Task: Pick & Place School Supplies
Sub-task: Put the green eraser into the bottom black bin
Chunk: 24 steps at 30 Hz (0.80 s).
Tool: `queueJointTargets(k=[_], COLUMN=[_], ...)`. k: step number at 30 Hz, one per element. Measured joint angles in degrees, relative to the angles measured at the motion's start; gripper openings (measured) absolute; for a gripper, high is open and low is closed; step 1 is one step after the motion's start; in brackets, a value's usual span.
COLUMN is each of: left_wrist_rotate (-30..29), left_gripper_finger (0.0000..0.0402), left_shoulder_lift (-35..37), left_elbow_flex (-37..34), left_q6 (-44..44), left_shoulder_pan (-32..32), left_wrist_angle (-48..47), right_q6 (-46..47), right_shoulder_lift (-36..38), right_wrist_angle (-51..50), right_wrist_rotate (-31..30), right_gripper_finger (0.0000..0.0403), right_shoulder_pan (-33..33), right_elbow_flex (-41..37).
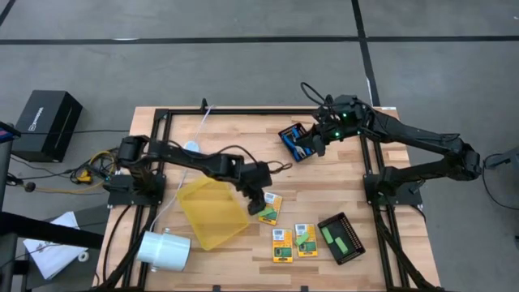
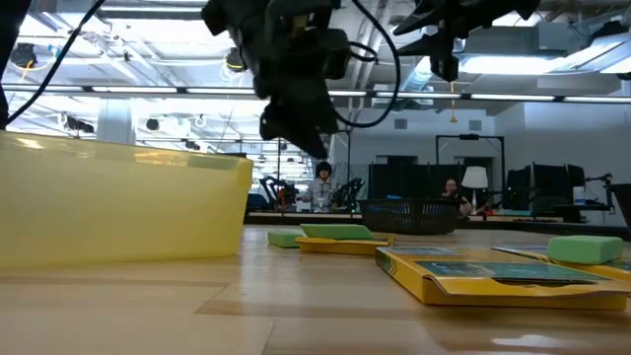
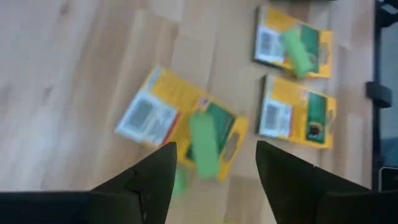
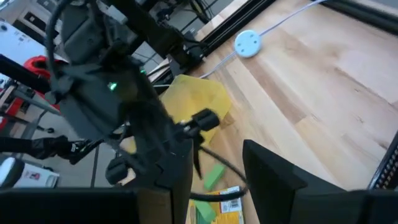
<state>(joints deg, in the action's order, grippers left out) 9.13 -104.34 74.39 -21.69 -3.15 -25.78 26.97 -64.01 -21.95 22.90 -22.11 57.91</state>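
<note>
A yellow-and-green crayon box (image 3: 152,115) lies flat on the wooden table with a short green stick (image 3: 203,146) on top of it. My left gripper (image 3: 214,147) hovers open just above them, one finger on either side of the stick, touching nothing; in the high view it (image 1: 261,203) is right of the yellow tray. Two more crayon boxes (image 1: 281,243) (image 1: 305,239) lie nearer the front edge. My right gripper (image 1: 310,148) stands open in the air over a black mesh tray (image 1: 293,139) that holds blue-handled scissors, at the far right.
A flat yellow tray (image 1: 212,212) lies left of my left gripper. A second black mesh tray (image 1: 341,238) with green pieces sits at the front right. A white cylinder (image 1: 162,248) lies at the front left. A white cable (image 1: 203,122) runs down the left side.
</note>
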Motion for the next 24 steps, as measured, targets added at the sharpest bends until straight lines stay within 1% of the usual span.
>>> queueJointTargets(k=[3, 7, 13, 17, 20, 24], left_wrist_rotate=[-0.28, -1.32, -3.46, -3.68, -3.59, -4.74], left_gripper_finger=[0.0216, 0.0215, 0.0215, 0.0214, 0.0214, 0.0214], left_shoulder_lift=[-1.85, -4.79, -8.66, -10.82, -11.74, -11.84], left_elbow_flex=[1.85, 4.17, 7.19, 7.69, 7.69, 7.69], left_q6=[0.0, -0.24, -1.21, -1.65, -4.06, -4.42], left_shoulder_pan=[-1.0, -1.6, -2.03, -2.54, -3.68, -5.84], left_wrist_angle=[-3.65, -6.09, -5.44, -6.28, -6.4, -6.3], right_q6=[-0.02, -0.01, -0.01, -0.09, -0.17, -0.19], right_shoulder_lift=[-0.01, 0.0, -0.01, -0.02, -0.01, 0.0], right_wrist_angle=[0.39, 1.48, 1.33, 1.34, 1.43, 1.7], right_wrist_rotate=[0.02, 0.02, 0.1, 0.09, -0.23, -0.8], right_gripper_finger=[0.0131, 0.0131, 0.0131, 0.0131, 0.0131, 0.0131], right_shoulder_pan=[0.13, 1.04, 3.06, 4.89, 6.22, 7.4], right_elbow_flex=[0.0, 0.0, 0.07, 0.09, 0.09, 0.09])
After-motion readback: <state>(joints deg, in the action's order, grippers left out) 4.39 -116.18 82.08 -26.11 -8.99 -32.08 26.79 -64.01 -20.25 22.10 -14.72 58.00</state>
